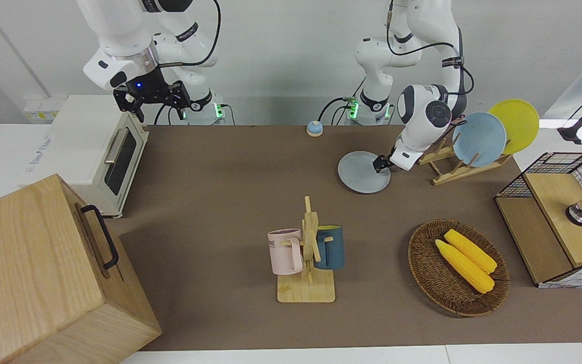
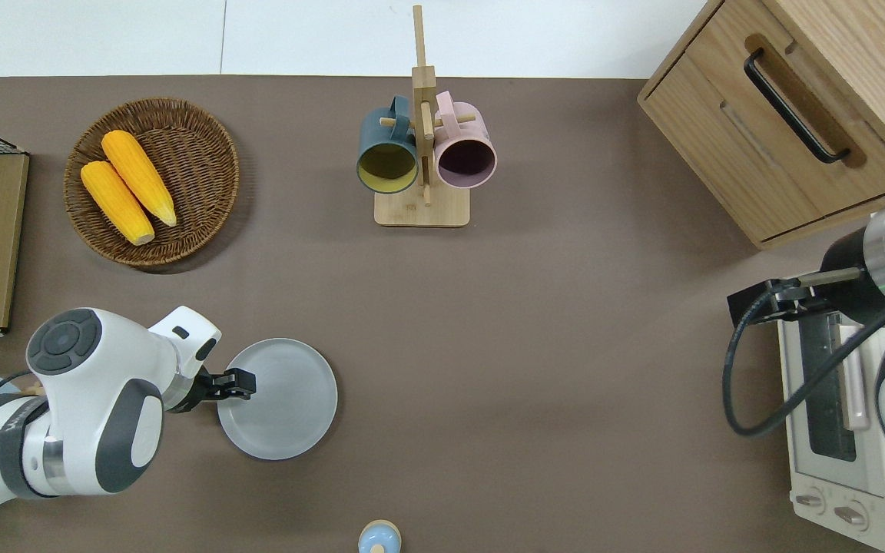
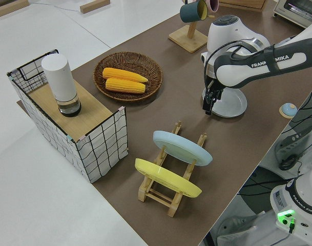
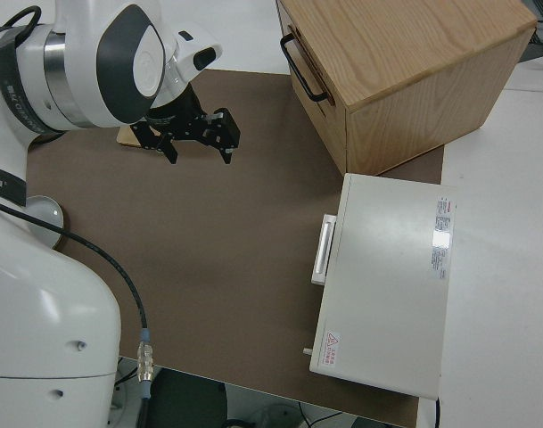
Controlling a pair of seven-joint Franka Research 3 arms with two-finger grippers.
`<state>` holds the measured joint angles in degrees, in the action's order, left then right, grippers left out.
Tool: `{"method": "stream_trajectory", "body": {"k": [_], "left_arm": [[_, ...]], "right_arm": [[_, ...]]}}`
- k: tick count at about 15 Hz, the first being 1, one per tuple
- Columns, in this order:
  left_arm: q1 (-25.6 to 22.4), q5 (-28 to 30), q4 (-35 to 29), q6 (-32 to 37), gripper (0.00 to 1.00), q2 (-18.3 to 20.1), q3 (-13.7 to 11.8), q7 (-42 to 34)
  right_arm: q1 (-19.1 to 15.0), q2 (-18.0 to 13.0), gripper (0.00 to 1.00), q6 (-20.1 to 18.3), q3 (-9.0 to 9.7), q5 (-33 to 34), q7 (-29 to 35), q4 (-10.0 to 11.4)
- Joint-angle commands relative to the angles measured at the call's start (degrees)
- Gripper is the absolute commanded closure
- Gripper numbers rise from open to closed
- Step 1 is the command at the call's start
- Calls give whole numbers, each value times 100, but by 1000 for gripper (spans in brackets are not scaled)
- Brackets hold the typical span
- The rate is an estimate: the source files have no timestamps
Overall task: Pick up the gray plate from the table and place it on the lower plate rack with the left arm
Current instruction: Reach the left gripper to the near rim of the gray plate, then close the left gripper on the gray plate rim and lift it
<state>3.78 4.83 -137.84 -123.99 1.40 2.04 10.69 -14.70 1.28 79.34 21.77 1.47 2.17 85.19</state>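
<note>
The gray plate (image 1: 359,174) (image 2: 285,403) (image 3: 232,102) lies flat on the brown table mat. My left gripper (image 1: 379,164) (image 2: 245,383) (image 3: 208,105) points down over the plate's rim at the edge toward the left arm's end of the table, open and holding nothing. The lower plate rack (image 1: 447,172) (image 3: 168,197) stands beside the plate, toward that same end. It holds a sky-blue plate (image 1: 479,139) and a yellow plate (image 1: 516,124). In the overhead view my left arm hides the rack. My right gripper (image 1: 152,97) (image 4: 195,134) is parked and open.
A wooden mug stand (image 1: 307,283) with a pink mug and a dark blue mug is mid-table. A wicker basket (image 1: 422,263) holds two corn cobs. A wire crate (image 1: 548,172), a wooden cabinet (image 1: 43,273), a toaster oven (image 1: 99,151) and a small bell (image 1: 314,128) stand around the edges.
</note>
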Motion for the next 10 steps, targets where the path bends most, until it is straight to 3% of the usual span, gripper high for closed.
{"method": "stream_trajectory", "body": {"k": [1,4,5,10], "left_arm": [[53,62,-32,-46,17,-78,-11,91],[53,62,-32,-55,94,-131,-19,187],[53,62,-32,-72,171,-139,-19,222],[53,62,-32,-99,757,-166,-19,337]], "right_arm": [[-147,-14,17,-85,134,38,73,-55],[-147,-14,17,-85,134,38,73,-55],[-147,-14,17,-85,134,38,73,-55],[-147,-14,17,-85,134,38,73,-55]]}}
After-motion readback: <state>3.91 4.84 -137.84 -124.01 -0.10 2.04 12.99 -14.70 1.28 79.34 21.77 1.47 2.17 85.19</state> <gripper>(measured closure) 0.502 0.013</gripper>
